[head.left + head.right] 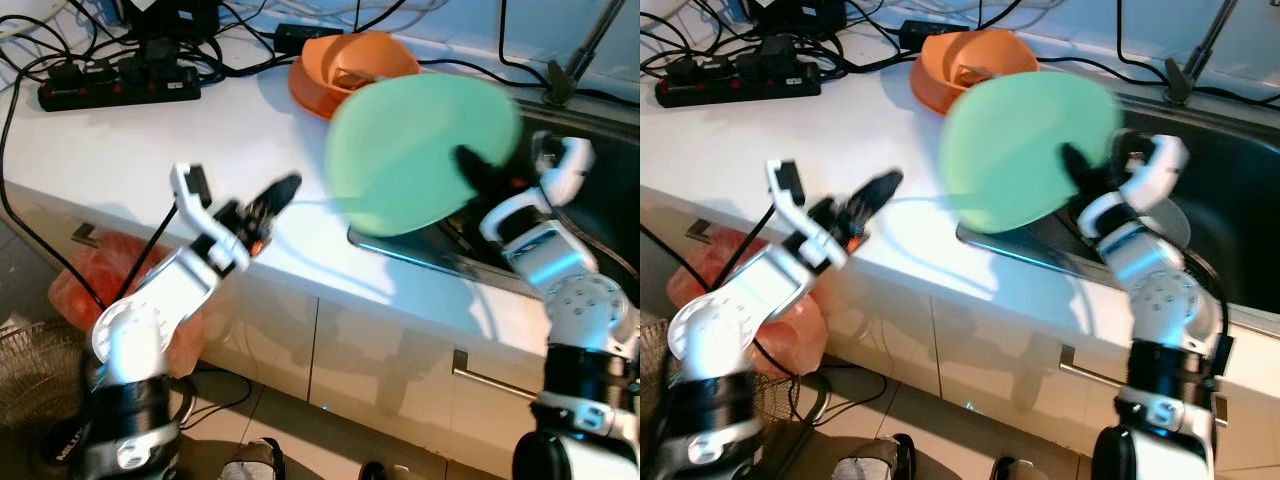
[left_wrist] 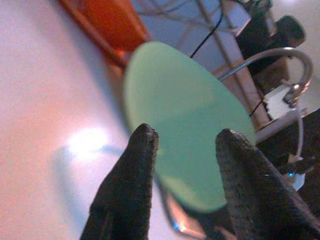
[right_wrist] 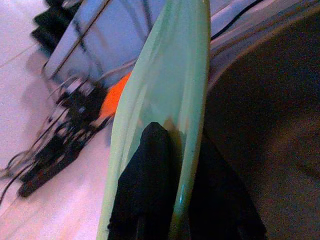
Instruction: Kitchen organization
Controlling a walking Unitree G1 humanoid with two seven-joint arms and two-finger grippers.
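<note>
Your right gripper [image 1: 478, 172] is closed on the rim of the green plate [image 1: 420, 155], tilted above the sink [image 1: 585, 235] edge. The orange bowl [image 1: 345, 70] lies at 11 o'clock from the plate. Your left gripper [image 1: 272, 205] hovers open over the worktop [image 1: 150, 150]. Keep the grip firm and lower the plate slowly.

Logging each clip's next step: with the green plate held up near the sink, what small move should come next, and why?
Probably carry the green plate left and lower it onto the bare white counter. The right gripper pinches its rim, holding it tilted in the air over the sink edge, while the left gripper waits open beside it, near the orange bowl.
</note>
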